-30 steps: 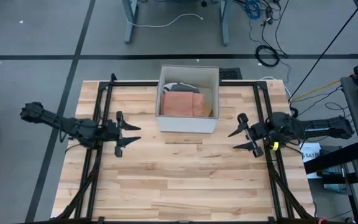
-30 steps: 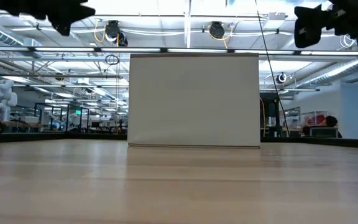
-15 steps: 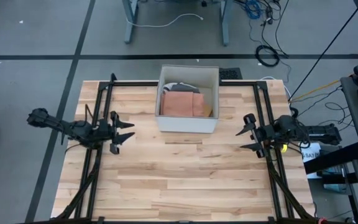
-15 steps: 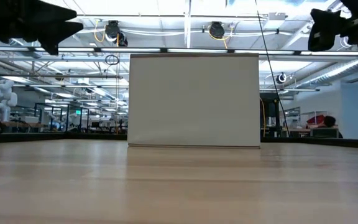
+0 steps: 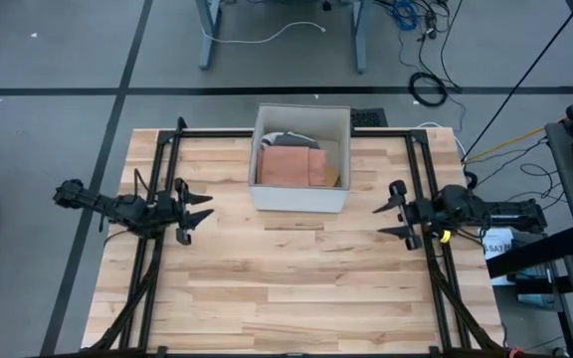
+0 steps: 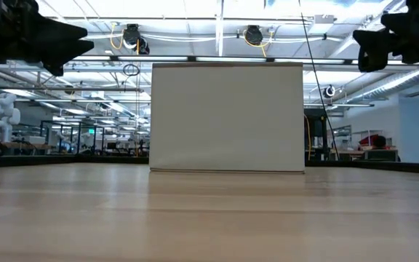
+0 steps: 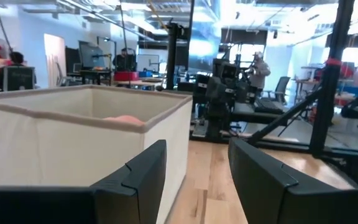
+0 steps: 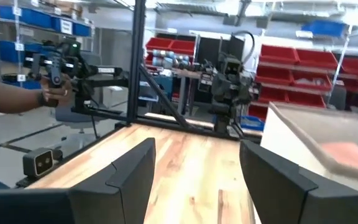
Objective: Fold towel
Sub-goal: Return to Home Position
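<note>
1. The folded brown towel [image 5: 296, 166] lies inside the white laundry bin [image 5: 300, 197].
2. A bit of gray towel [image 5: 285, 139] peeks out behind it, at the far side of the bin.
3. The bin stands at the far middle of the wooden bench [image 5: 296, 288].
4. The left tool [image 5: 201, 209] hangs over the left side of the bench, apart from the bin. Its two fingers are part open and hold nothing.
5. The right tool [image 5: 384, 221] hangs over the right side, also apart from the bin. Its fingers are part open too, with nothing between them.
6. Both tools point in toward the middle.
</note>
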`<act>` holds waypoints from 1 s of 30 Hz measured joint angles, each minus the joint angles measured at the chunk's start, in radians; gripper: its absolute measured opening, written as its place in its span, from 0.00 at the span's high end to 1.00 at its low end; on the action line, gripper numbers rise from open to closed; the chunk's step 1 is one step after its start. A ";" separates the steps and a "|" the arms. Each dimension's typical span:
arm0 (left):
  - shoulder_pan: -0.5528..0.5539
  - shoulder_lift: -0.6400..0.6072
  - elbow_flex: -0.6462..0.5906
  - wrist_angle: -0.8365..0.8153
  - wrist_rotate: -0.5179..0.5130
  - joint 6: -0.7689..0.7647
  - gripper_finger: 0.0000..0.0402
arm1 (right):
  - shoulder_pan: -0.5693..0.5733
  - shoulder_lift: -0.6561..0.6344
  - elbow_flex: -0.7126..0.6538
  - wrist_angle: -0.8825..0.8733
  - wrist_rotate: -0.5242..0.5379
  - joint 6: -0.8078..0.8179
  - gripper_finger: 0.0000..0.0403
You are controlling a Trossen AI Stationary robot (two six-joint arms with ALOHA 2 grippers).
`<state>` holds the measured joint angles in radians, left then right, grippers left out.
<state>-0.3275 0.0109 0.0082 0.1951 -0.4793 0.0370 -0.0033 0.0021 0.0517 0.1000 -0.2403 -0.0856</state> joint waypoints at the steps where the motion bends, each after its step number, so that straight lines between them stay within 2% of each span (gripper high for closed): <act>1: 0.000 0.000 0.000 -0.004 -0.006 0.003 0.56 | -0.003 0.000 0.000 -0.008 0.006 0.007 0.46; 6: 0.000 0.001 0.000 -0.016 -0.008 0.051 0.56 | -0.006 0.001 0.000 -0.020 0.039 0.077 0.46; 14: 0.000 0.001 0.000 -0.024 -0.008 0.052 0.56 | -0.006 0.001 0.000 -0.022 0.035 0.022 0.46; 30: 0.000 0.001 0.000 -0.026 -0.008 0.051 0.56 | -0.006 0.001 0.000 -0.022 0.033 0.021 0.46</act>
<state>-0.3275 0.0120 0.0078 0.1692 -0.4873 0.0883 -0.0097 0.0029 0.0517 0.0780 -0.2070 -0.0643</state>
